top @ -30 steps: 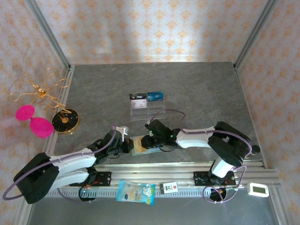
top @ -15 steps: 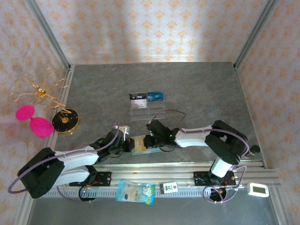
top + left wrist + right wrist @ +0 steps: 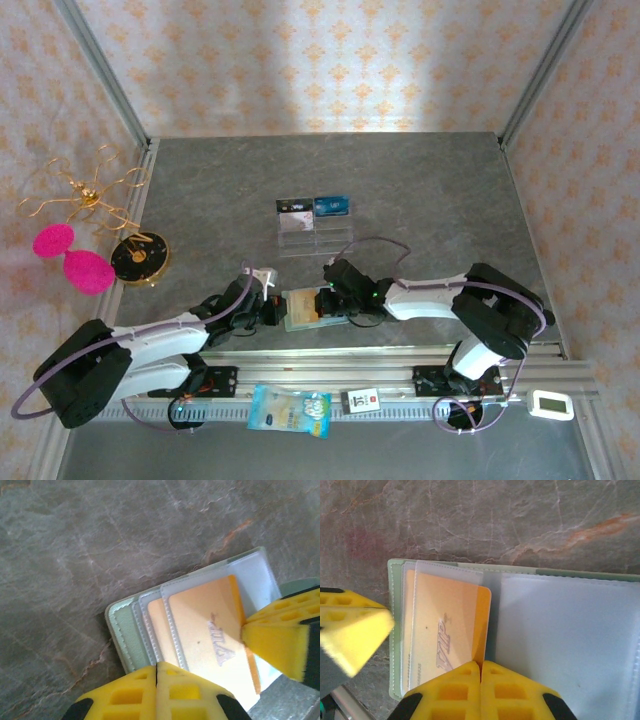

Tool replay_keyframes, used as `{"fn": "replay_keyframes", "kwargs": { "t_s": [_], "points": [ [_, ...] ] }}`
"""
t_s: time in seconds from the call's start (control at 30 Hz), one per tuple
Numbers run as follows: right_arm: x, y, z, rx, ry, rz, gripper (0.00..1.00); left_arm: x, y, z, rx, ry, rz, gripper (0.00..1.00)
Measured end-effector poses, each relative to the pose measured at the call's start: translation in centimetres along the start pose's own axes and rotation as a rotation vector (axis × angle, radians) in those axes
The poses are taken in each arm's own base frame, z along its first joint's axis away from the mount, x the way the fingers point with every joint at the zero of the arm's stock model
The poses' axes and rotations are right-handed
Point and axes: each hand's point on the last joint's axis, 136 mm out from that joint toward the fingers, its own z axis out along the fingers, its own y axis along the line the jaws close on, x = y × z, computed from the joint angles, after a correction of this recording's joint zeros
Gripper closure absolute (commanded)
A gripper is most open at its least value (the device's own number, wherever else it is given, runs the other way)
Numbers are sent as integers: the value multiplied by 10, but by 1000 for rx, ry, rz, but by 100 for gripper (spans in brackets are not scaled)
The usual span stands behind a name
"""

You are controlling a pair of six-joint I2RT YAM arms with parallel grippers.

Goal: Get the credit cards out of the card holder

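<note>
- card holder (image 3: 302, 310): open, flat on counter (image 3: 430, 190), close to the near edge, between both tools.
- One half: stack of clear plastic pockets over the green cover. Other half: one wide clear pocket.
- gold VIP card (image 3: 447, 625): in the front clear pocket, partly out. One long edge pokes past the pocket rim toward the fold.
- second gold card (image 3: 154, 622): in the pocket behind, mostly covered by the front one.
- left tool (image 3: 156, 669): yellow pads pressed together, nothing pinched. Tips at the holder's outer edge on the stacked-pocket side.
- right tool (image 3: 481, 667): pads pressed together too, pinching the gold VIP card. Tips at the exposed edge of the gold VIP card, beside the fold.
- Tools facing each other across the card half, near but apart.
- Can't tell whether either tip presses down or just sits above the surface.
- acrylic rack (image 3: 313, 232): farther back, mid-counter, well apart from the holder.
- dark card (image 3: 293, 206) and blue card (image 3: 331, 205): upright in the rack side by side, dark one on the left.
- Left edge, by the wall: gold wire ornament (image 3: 85, 190), pink pieces (image 3: 85, 270), black disc (image 3: 138, 257).
- Near rail: blue-white packet (image 3: 290, 410).
</note>
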Motion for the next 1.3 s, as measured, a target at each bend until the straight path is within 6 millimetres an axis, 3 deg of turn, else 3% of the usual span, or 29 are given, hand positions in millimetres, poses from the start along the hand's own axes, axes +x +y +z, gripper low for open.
{"fn": "replay_keyframes", "kwargs": {
  "t_s": [0.13, 0.27, 0.5, 0.87, 1.17, 1.3],
  "points": [
    [0, 0, 0, -2, -1, 0, 100, -13, -23, -5, 59, -35, 27, 100],
    [0, 1, 0, -6, -4, -1, 100, -13, -44, 3, 89, -10, 61, 100],
    [-1, 0, 0, -11, -9, -1, 100, 1, -19, 13, -11, 35, 40, 100],
    [-2, 0, 0, -16, -9, 3, 100, 1, -17, 13, -18, 29, 41, 100],
    [-8, -3, -1, -60, -1, 43, 81, 2, -13, 19, -23, 32, 34, 100],
    [-7, -1, 0, -73, 7, 42, 85, 1, -14, 21, -17, 31, 37, 100]
  ]
}}
